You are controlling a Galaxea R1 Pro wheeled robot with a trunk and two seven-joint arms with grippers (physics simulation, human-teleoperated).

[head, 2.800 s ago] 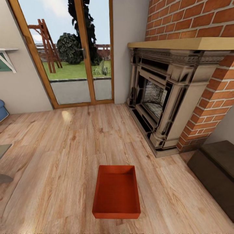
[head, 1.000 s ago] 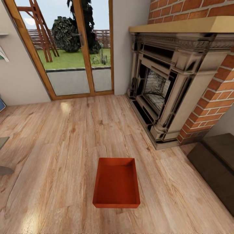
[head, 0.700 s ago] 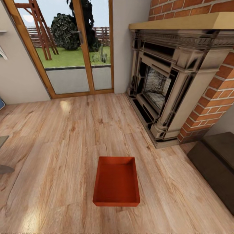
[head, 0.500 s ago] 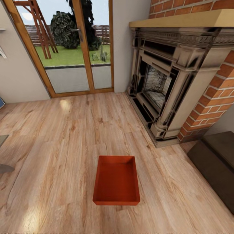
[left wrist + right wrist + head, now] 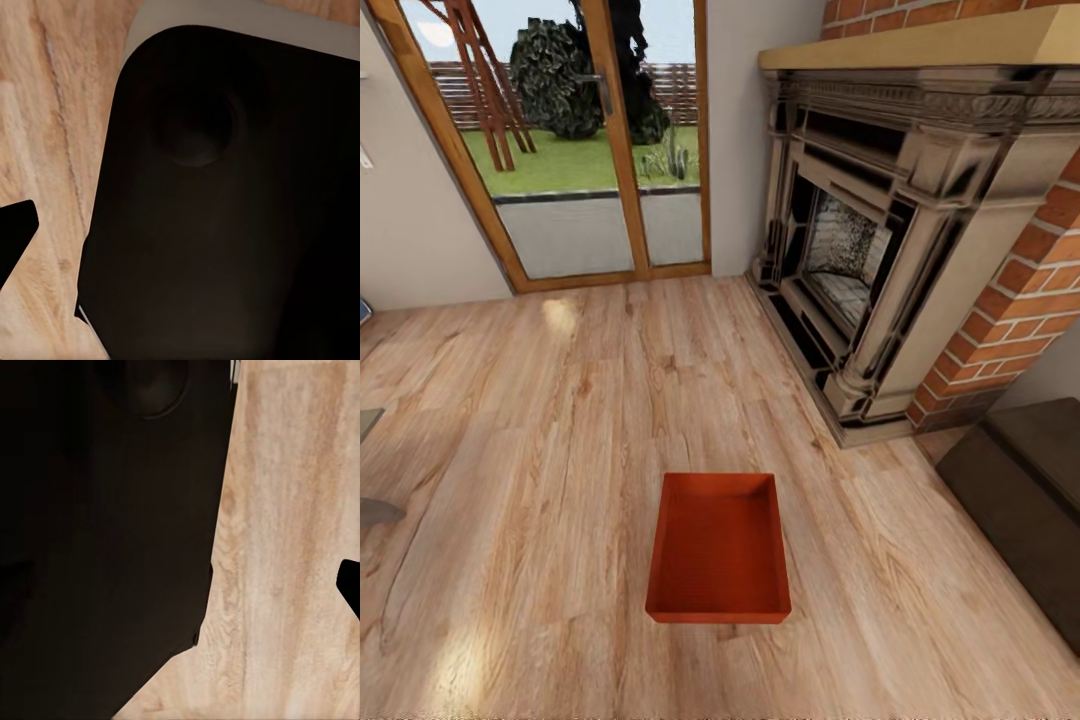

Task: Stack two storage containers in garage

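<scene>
Brick fireplace (image 5: 880,240) beside glass patio door (image 5: 575,150).

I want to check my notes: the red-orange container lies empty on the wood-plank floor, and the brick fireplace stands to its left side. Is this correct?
Not quite. In the head view the brick fireplace stands to the right of the red-orange container, not the left. The rest holds: it lies empty on the wood-plank floor.

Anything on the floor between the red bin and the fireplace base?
In the head view, only bare wood-plank floor lies between the storage container and the fireplace.
</scene>
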